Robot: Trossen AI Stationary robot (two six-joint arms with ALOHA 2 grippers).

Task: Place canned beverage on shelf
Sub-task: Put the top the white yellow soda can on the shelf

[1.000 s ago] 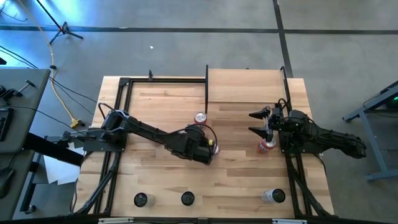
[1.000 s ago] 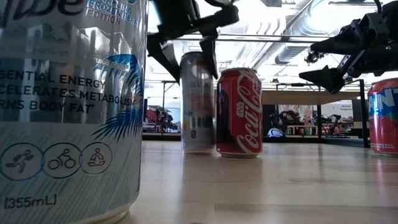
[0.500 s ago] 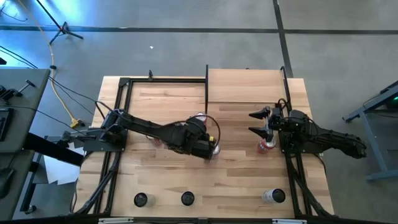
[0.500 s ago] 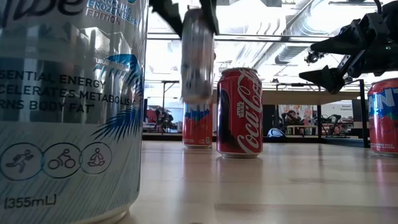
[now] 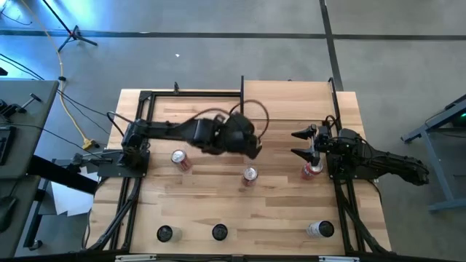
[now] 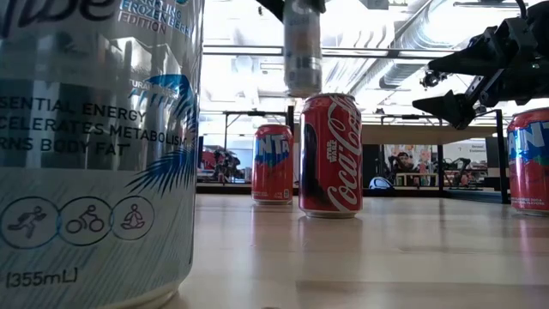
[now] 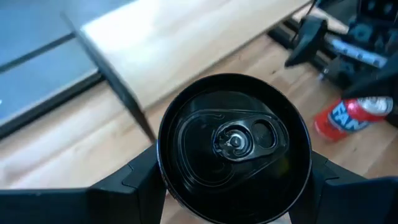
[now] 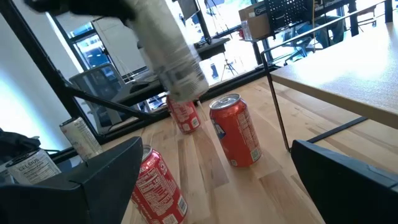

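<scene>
My left gripper [image 5: 250, 148] is shut on a silver can with a black top [image 7: 233, 146], held in the air over the table's middle, just short of the shelf [image 5: 287, 100]. The shelf is a pale board with black uprights at the far right. The low view shows the can [image 6: 302, 47] hanging above a red Coca-Cola can [image 6: 330, 154]. In the right wrist view the can [image 8: 169, 53] hangs tilted. My right gripper [image 5: 302, 143] waits open at the right, beside a red Fanta can [image 5: 313, 169]. My left gripper pinches the silver can just under its top rim [image 7: 163, 163], one finger [image 7: 134, 180] on each of two opposite sides of the wall. The fingers come slanting down from above. The can hangs below them, lifted clear of the table and tilted.
A Coca-Cola can [image 5: 250, 175] and another red can [image 5: 178, 159] stand mid-table. Three more cans [image 5: 219, 231] stand along the near edge, one of them filling the low view's left [image 6: 94, 146]. Black frame rails [image 5: 138, 131] run along both table sides.
My left gripper has risen with the silver can and gone toward the far edge and the shelf, rolling at the wrist. The can has left the tabletop and now hangs clear above the Coca-Cola can's top. A red Fanta can behind it has come into sight.
</scene>
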